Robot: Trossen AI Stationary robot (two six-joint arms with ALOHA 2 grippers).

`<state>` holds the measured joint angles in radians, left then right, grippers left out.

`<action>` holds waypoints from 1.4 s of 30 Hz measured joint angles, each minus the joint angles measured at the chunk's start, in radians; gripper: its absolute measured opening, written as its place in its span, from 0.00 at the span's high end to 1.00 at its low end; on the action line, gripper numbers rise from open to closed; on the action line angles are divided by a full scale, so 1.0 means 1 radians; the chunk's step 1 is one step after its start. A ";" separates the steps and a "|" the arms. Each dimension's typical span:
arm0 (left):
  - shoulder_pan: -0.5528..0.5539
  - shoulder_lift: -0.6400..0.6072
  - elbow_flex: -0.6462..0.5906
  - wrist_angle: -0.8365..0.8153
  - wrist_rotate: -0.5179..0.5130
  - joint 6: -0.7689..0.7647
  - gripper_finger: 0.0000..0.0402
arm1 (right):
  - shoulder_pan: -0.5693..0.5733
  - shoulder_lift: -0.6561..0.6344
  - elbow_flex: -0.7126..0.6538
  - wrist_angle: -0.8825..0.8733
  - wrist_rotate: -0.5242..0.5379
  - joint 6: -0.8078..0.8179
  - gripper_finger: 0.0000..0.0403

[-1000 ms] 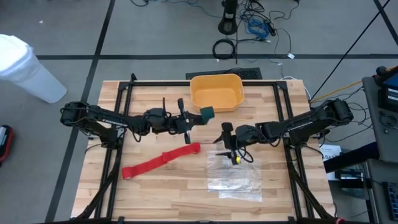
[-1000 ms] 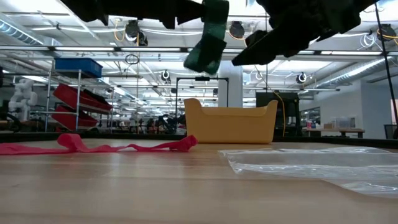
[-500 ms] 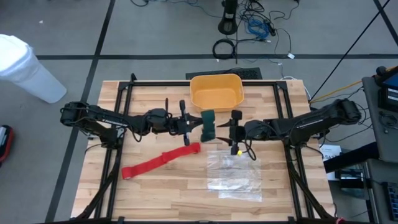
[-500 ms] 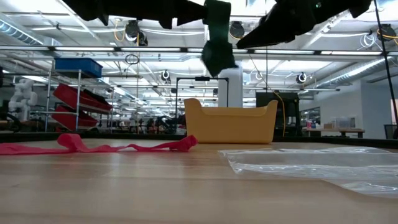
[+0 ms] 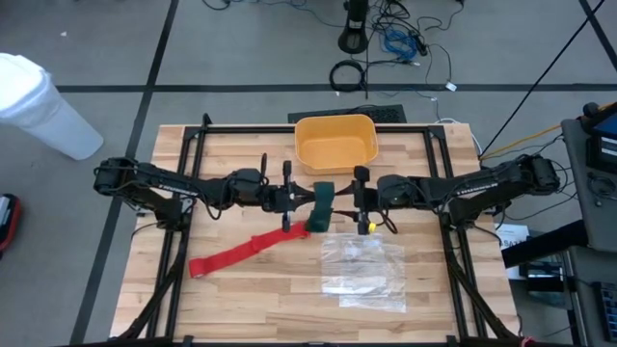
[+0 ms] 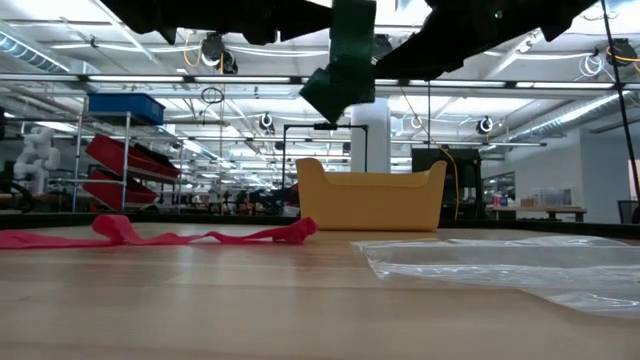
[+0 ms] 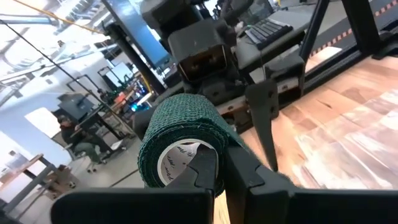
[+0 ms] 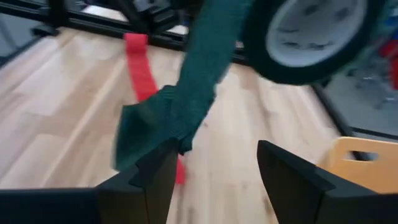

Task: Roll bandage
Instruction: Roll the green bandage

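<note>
Bright red bandage point(image 5: 249, 249), dark green roll point(image 5: 322, 196), yellow bin point(image 5: 335, 142), seemingly clear bag point(image 5: 363, 271).

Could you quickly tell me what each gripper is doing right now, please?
Left gripper: shut on the green bandage roll, held above the table.
Right gripper: open, fingers either side of the roll's hanging green tail, not gripping it.

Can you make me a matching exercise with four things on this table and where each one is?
Things:
1. green bandage roll
2. red bandage strip
3. yellow bin
4. clear plastic bag

Places:
A. lying flat under the right arm
B. at the table's far edge
C. held in the air by the left end effector
D. stretched out on the wood under the left arm

Pairs: 1-C, 2-D, 3-B, 4-A
</note>
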<state>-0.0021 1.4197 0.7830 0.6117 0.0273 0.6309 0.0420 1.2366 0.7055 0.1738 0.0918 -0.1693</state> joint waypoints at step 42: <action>-0.010 -0.003 0.000 -0.006 0.075 -0.001 0.97 | -0.027 0.066 -0.016 0.002 -0.164 0.074 1.00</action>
<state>-0.0123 1.4166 0.7830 0.6060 0.1023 0.6304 0.0148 1.3026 0.6894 0.1753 -0.0717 -0.0957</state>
